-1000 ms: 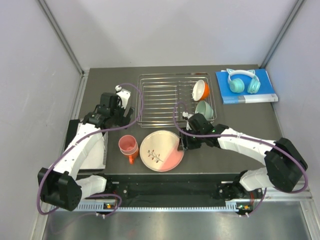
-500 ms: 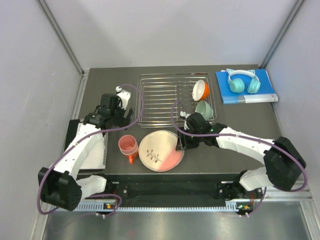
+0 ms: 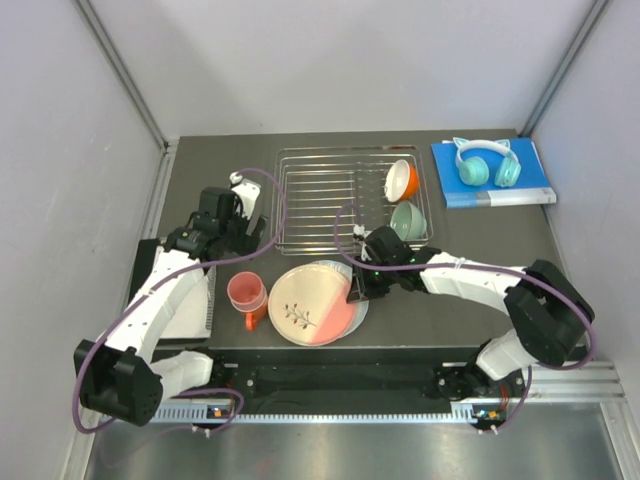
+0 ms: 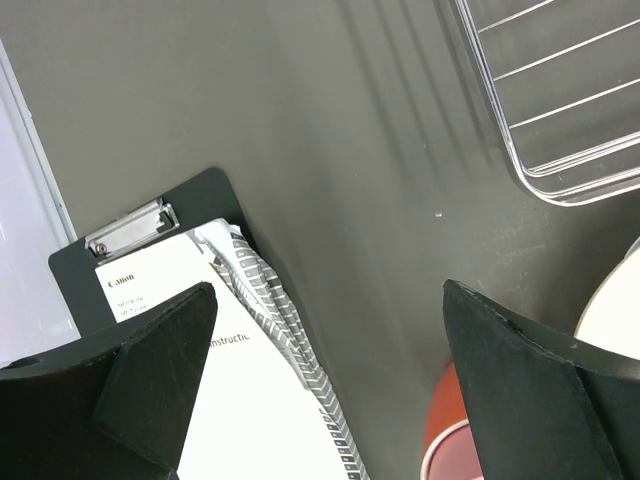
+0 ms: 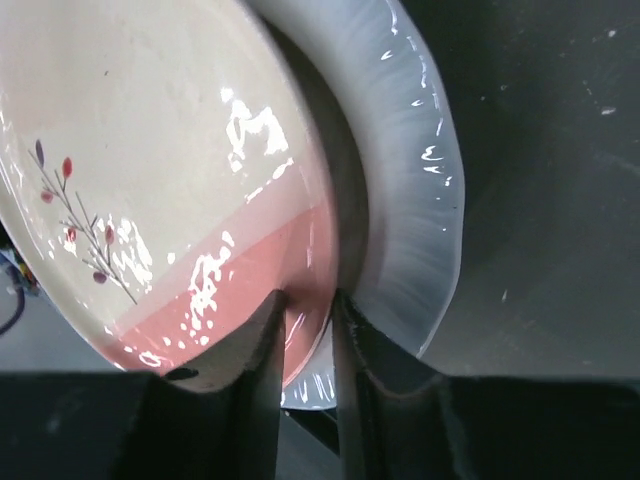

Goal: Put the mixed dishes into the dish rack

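My right gripper point(image 3: 358, 286) is shut on the pink rim of the cream-and-pink sprig plate point(image 3: 305, 300), near the table's front. In the right wrist view its jaws point(image 5: 305, 300) pinch that plate point(image 5: 150, 150), lifted off the white plate point(image 5: 425, 200) under it. The pink tumbler point(image 3: 245, 290) seems to stand inside the orange mug point(image 3: 250, 321), touching the plate's left edge. The orange bowl point(image 3: 402, 180) and mint bowl point(image 3: 408, 217) lean at the right end of the wire dish rack point(image 3: 320, 195). My left gripper point(image 3: 243, 234) is open and empty, left of the rack, above bare table point(image 4: 325, 300).
A clipboard with papers point(image 3: 190, 300) lies at the left edge, also in the left wrist view point(image 4: 140, 270). Teal headphones point(image 3: 485, 163) lie on a blue book point(image 3: 500, 190) at the back right. The rack's corner point(image 4: 560, 130) and the mug's rim point(image 4: 450, 440) show in the left wrist view.
The right gripper has moved left with the sprig plate, sliding it left off the white plate. The mug with the tumbler has been nudged left. The left arm has not moved.
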